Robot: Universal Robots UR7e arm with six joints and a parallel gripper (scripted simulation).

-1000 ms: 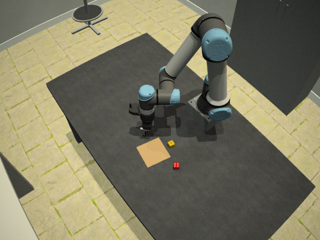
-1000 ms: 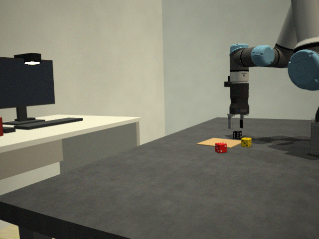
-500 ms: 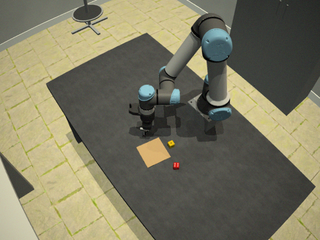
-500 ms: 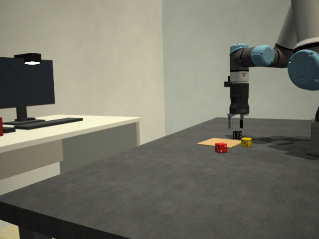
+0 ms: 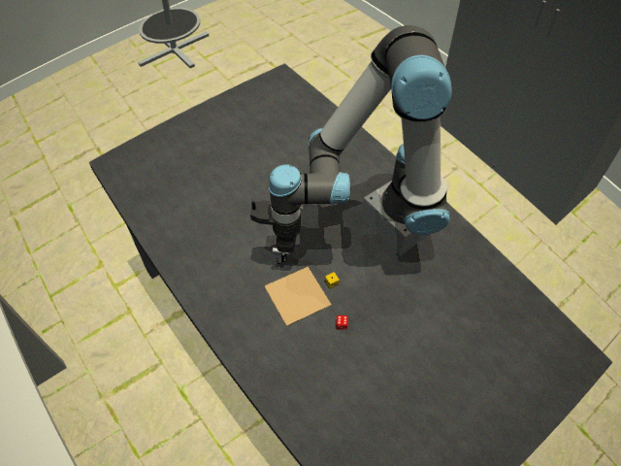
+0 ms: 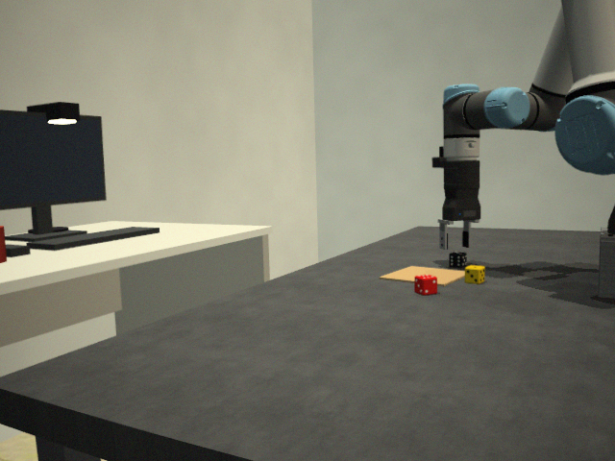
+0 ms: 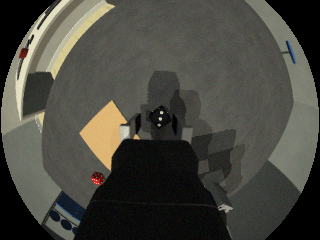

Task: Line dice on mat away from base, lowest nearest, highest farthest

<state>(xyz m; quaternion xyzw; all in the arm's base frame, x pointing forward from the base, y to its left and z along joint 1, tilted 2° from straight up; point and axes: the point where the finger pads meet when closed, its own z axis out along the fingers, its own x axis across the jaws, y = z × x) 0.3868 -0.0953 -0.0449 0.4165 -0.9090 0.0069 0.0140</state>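
jaws [image 5: 280,255] [image 6: 455,239]: spread, above black die [image 6: 457,259] [image 7: 160,117] | black die: tabletop [image 5: 401,325] [image 6: 307,347] [image 7: 225,55], top showing three | yellow die [image 5: 332,280] [image 6: 475,274], red die [image 5: 342,321] [image 6: 426,284] [image 7: 97,178]: off mat [image 5: 298,295] [image 6: 422,275] [image 7: 107,132], to its right in top view

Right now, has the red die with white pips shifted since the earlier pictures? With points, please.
No, the red die [image 5: 342,321] [image 6: 426,284] [image 7: 97,178] holds its place against the dark table [image 5: 451,350] [image 6: 298,347] [image 7: 225,50], top view.
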